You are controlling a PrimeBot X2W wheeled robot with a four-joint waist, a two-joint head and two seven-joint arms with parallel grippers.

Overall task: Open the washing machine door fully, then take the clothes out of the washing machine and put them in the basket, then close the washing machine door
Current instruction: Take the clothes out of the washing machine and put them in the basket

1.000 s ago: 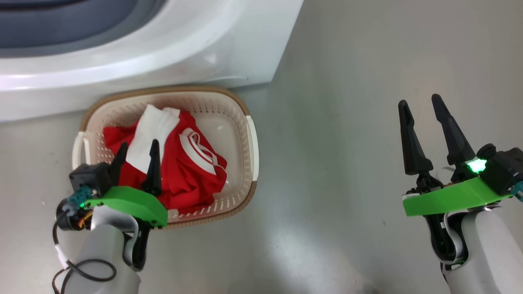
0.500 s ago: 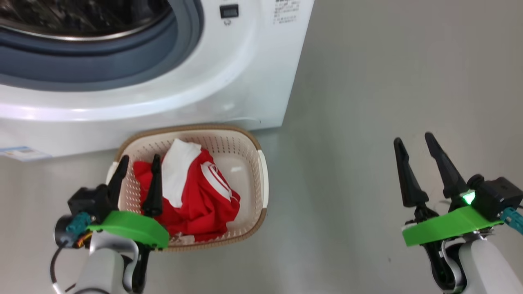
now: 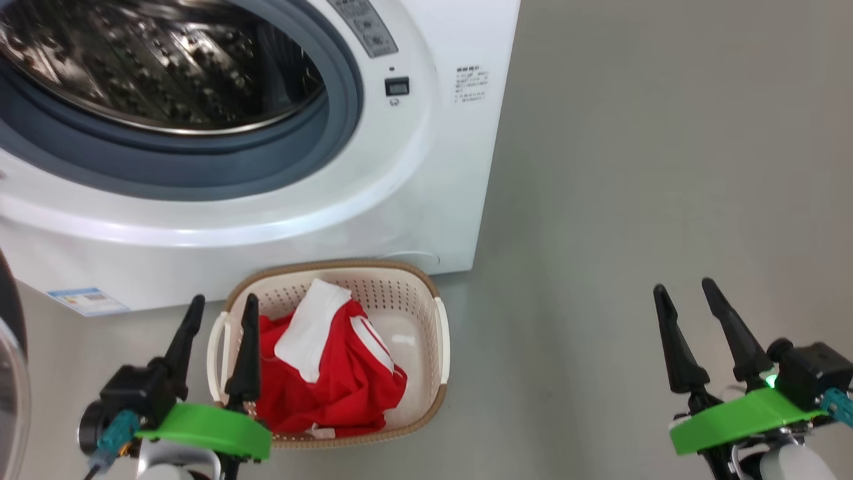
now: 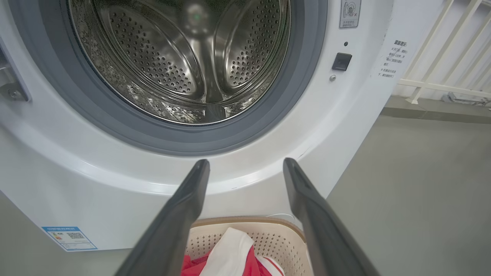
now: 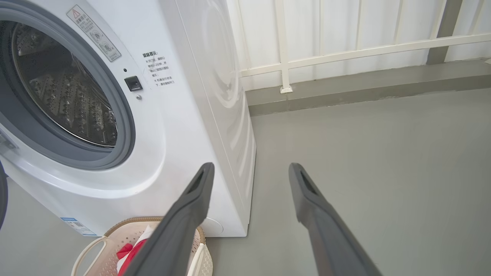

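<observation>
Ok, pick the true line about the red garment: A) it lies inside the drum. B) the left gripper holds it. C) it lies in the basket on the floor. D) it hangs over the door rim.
C: the clothes lie heaped in the basket on the floor in front of the washing machine, and the left gripper stands open, holding nothing.
</observation>
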